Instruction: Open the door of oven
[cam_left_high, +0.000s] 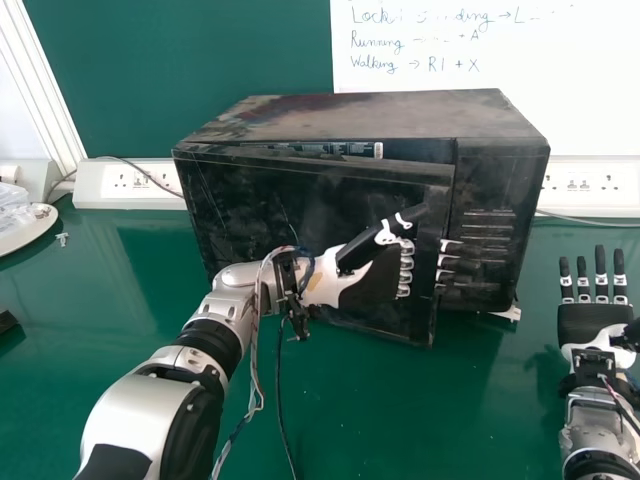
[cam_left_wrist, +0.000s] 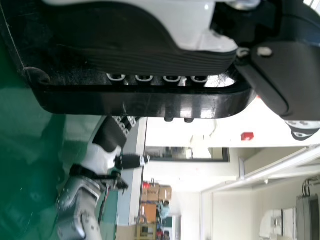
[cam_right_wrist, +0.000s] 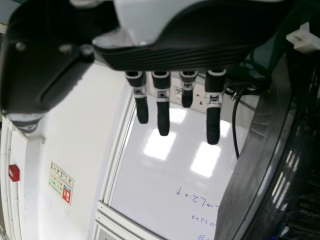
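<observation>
Oven: the black oven (cam_left_high: 360, 115) stands on the green table (cam_left_high: 360, 400), the landmark for all places here.
Oven door: across the oven's front, slightly ajar; its free edge stands out from the oven's body near the slotted panel (cam_left_high: 490, 265), and a gap shows along the top.
Door handle: the upright bar (cam_left_wrist: 145, 102) at the door's free edge, on the oven's right-hand side.
Left hand: in front of the oven, fingers straight and passed behind the handle, thumb (cam_left_high: 375, 245) stretched out across the door's front; the hand (cam_left_high: 378, 280) is hooked in rather than clenched.
Right hand: open, fingers straight, beside the oven to its right (cam_left_high: 590, 322), taking no part.
Opening, done: the handle is reached and the door parted from the oven's body, by my judgement the early part of the job.
Opening, left: most of the swing, drawing the free edge well away from the oven until its inside is exposed.
</observation>
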